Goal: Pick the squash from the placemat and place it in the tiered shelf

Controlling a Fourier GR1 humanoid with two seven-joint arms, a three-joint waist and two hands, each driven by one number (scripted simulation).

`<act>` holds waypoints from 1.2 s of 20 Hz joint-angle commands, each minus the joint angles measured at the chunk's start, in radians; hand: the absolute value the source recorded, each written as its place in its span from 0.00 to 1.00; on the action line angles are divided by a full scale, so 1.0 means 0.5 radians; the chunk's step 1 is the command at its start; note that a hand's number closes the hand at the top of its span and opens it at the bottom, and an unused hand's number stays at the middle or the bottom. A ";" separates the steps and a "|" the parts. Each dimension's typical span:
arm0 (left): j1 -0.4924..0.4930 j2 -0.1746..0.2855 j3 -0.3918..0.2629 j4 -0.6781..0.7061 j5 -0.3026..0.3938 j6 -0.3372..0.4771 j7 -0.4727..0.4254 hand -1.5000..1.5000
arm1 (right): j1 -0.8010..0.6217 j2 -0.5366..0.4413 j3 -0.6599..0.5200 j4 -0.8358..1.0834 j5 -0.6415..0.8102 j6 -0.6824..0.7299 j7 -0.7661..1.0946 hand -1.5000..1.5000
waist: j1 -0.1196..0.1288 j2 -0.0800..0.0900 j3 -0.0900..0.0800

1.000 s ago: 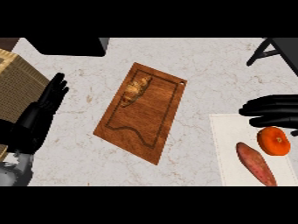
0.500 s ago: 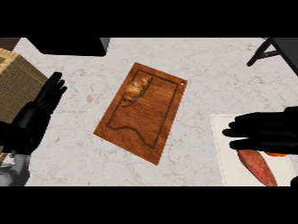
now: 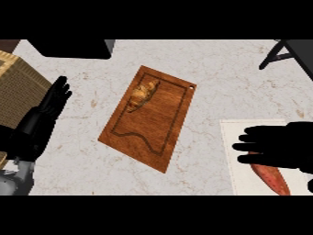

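My right hand (image 3: 291,147) hovers over the white placemat (image 3: 237,176) at the right edge, fingers stretched out toward the left. It covers the spot where the round orange squash lay, so the squash is hidden. Just below the hand a long reddish sweet potato (image 3: 271,179) pokes out on the mat. The dark frame of the tiered shelf (image 3: 308,59) stands at the top right. My left hand (image 3: 40,121) rests open at the left, fingers pointing up.
A wooden cutting board (image 3: 148,133) lies slanted in the middle with a croissant (image 3: 142,94) at its upper end. A woven basket (image 3: 3,92) fills the left edge. A black object (image 3: 74,47) sits at the top left.
My right hand has come down and leftward over the placemat, now covering the orange squash that was in plain sight a second ago. The left hand barely moved.
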 commanded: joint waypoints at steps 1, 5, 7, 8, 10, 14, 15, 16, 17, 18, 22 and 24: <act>-0.048 -0.021 0.004 0.041 -0.014 -0.011 -0.008 0.50 | -0.021 -0.094 0.160 0.314 0.388 -0.221 -0.563 0.00 | 0.001 0.004 -0.005; -0.053 -0.055 -0.008 0.039 -0.050 0.015 0.025 0.50 | -0.070 -0.071 0.264 0.770 0.635 -0.629 -0.870 0.00 | -0.017 -0.011 -0.012; -0.062 -0.073 -0.012 0.035 -0.056 0.024 0.057 0.50 | -0.149 -0.005 0.314 1.024 0.728 -0.741 -0.959 0.00 | -0.006 -0.010 -0.013; -0.009 -0.038 0.021 0.007 -0.028 -0.025 0.042 0.50 | -0.210 0.000 0.325 1.087 0.757 -0.720 -0.997 0.00 | -0.013 -0.019 -0.015; -0.018 -0.013 0.056 -0.047 -0.017 -0.009 0.115 0.50 | -0.146 0.078 0.392 1.297 0.839 -0.927 -1.058 0.00 | -0.022 -0.020 -0.013; 0.043 -0.025 0.125 0.000 -0.018 -0.067 0.043 0.50 | -0.306 0.254 0.431 1.535 0.966 -0.975 -1.121 0.00 | -0.054 -0.030 -0.017; 0.070 -0.102 0.057 0.134 -0.089 -0.074 -0.121 0.50 | -0.428 0.254 0.391 1.697 0.947 -0.973 -1.212 0.00 | -0.042 -0.021 -0.017; -0.050 -0.042 0.111 0.080 -0.067 -0.088 0.031 0.50 | -0.450 0.377 0.442 1.734 1.010 -0.988 -1.148 0.00 | -0.049 -0.025 -0.016; -0.007 -0.003 0.128 -0.016 -0.058 -0.080 0.120 0.50 | -0.449 0.348 0.432 1.770 1.023 -1.043 -1.213 0.00 | -0.051 -0.030 -0.016; 0.084 -0.067 0.122 0.020 -0.079 -0.073 -0.010 0.50 | -0.468 0.402 0.449 1.817 1.053 -0.998 -1.175 0.00 | -0.055 -0.032 -0.017; 0.147 -0.039 0.180 -0.072 -0.062 -0.117 0.026 0.50 | -0.478 0.519 0.461 2.033 1.144 -1.172 -1.190 0.00 | -0.053 -0.034 -0.016; 0.130 -0.134 0.107 0.005 -0.134 -0.081 -0.028 0.50 | -0.515 0.579 0.492 2.156 1.177 -1.192 -1.220 0.00 | -0.053 -0.028 -0.016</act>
